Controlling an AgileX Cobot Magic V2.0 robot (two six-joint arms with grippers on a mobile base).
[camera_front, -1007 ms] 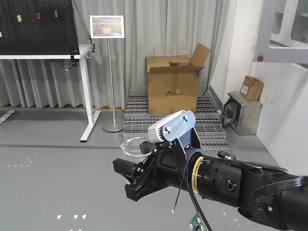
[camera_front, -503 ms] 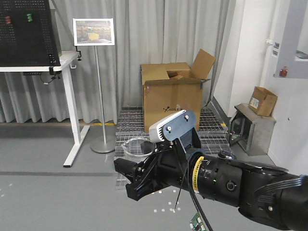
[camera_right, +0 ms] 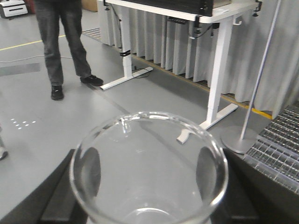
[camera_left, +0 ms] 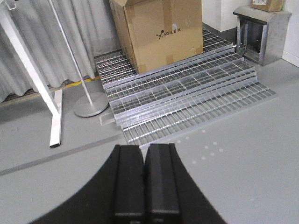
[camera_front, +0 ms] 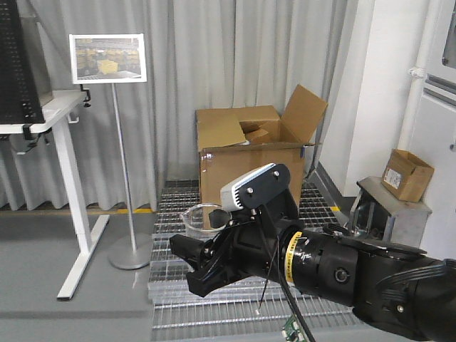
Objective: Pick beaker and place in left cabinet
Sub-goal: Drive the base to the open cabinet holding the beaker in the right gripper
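In the front-facing view, your right arm reaches in from the lower right, and its right pincer [camera_front: 194, 251] is pinching the beaker [camera_front: 203, 216]. The clear rim shows just above the black fingers, in the air over the metal grating [camera_front: 235, 313]. Behind it stands an open cardboard box [camera_front: 249, 160] on the grating. To the left are a sign stand [camera_front: 108, 58] and the corner of a white desk [camera_front: 53, 107], in front of grey curtains.

From the left wrist, you see the left pincer [camera_left: 143, 150] pressed together with nothing between its fingers, pointing over the bare grey floor. Ahead of it lie the grating panels [camera_left: 187, 88] and the cardboard box [camera_left: 159, 32], with the stand's round base [camera_left: 91, 103] and a desk leg [camera_left: 55, 121] to the left.

From the right wrist, you look down into the beaker's [camera_right: 149, 177] open mouth, which fills the lower part of the picture. The right pincer [camera_right: 149, 196] grips it from both sides; its dark fingers [camera_right: 88, 168] show through the glass. Beyond it are the white desk [camera_right: 219, 28] and a person's legs [camera_right: 65, 42] on the floor.
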